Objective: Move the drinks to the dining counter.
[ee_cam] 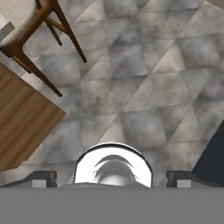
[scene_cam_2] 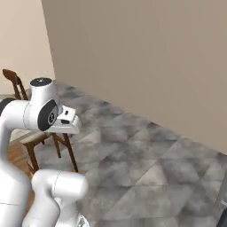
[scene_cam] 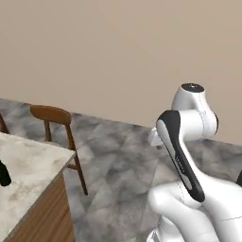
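At the lower left of the left base view, the dining desk (scene_cam: 28, 165) shows its beige veined top and wooden slat side, with a wooden chair (scene_cam: 52, 116) tucked behind its far corner. One drink already stands there: the dark bottle (scene_cam: 4, 174), cut by the frame's left edge, upright on the marble. I cannot find the blue can anywhere from where I stand.

The white arm (scene_cam: 189, 156) is folded up at the lower right of that view, well apart from the desk, over bare grey stone floor (scene_cam: 118, 160). From the hand view, the gripper (ee_cam: 111, 183) looks straight down at the floor, and its two dark fingers (ee_cam: 43, 179) sit far apart at the bottom corners, spread wide with nothing between them. A chair leg and the slat base lie in the upper left of that frame.

My guess is that the bottle's leg of the job is done and the robot is between drinks. The next move calls for driving the base off to wherever the can waits, then bringing the wide-spread fingers down around it.
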